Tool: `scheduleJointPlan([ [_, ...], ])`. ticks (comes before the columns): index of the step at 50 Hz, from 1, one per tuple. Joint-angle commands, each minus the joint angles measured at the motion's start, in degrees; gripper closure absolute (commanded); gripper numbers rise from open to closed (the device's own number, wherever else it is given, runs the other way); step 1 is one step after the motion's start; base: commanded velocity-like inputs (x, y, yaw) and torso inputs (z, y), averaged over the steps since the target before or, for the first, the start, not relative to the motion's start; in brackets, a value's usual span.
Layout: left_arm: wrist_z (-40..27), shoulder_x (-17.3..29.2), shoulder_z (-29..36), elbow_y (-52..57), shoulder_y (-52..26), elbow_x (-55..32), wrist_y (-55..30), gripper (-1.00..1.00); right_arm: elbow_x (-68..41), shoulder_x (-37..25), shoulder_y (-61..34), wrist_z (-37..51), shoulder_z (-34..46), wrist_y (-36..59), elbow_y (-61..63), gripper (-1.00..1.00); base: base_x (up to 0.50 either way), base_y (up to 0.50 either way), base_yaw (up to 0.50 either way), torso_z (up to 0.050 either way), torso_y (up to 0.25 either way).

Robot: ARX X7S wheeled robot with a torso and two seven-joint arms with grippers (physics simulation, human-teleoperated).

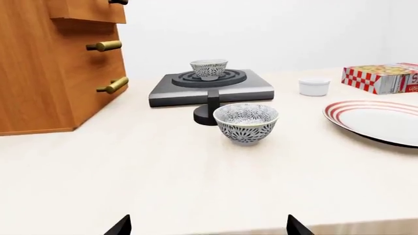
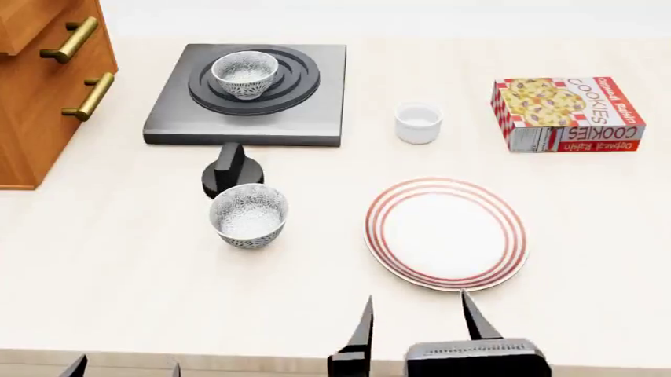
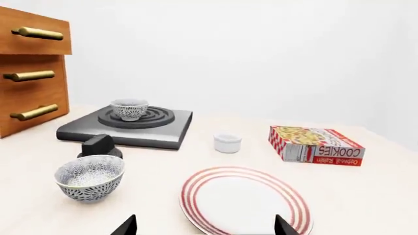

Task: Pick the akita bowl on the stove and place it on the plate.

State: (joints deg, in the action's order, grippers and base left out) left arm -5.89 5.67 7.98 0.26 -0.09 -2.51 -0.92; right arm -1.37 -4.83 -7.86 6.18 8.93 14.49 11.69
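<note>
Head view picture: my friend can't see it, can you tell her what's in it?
A speckled bowl sits on a dark stove; a matching second bowl stands on the table beside a red-ringed white plate. A small white cup, cookie box and wooden drawers are around.

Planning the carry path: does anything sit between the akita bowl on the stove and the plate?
Nothing stands directly between them. From the akita bowl on the stove, the line to the plate crosses bare table. The white cup sits just beside that line; the second bowl and knob lie off it.
</note>
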Motion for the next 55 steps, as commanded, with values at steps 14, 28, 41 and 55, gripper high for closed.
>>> scheduleJointPlan([
  [14,-0.9,0.4,0.4,-0.6,-0.3,-0.9,0.1,-1.00,-1.9,1.1,-41.7,3.1,-3.0,44.4,11.8,-1.00,0.00,0.00,0.00,0.000,0.000],
  [28,-1.8,1.2,1.4,-0.5,-0.4,-1.4,-0.2,-1.00,-3.4,-7.2,-40.2,-0.5,-7.9,46.7,13.0,-1.00,0.00,0.00,0.00,0.000,0.000],
  [41,-2.5,1.7,2.2,-1.0,-0.7,-1.7,0.1,-1.00,-5.1,-7.9,-32.2,-1.1,-13.8,44.6,17.1,-1.00,0.00,0.00,0.00,0.000,0.000],
  [55,-3.3,2.3,2.8,-0.2,-0.5,-2.1,-0.4,-1.00,-5.1,-8.2,-29.7,-1.1,-12.7,42.0,16.4,-1.00,0.00,0.00,0.00,0.000,0.000],
])
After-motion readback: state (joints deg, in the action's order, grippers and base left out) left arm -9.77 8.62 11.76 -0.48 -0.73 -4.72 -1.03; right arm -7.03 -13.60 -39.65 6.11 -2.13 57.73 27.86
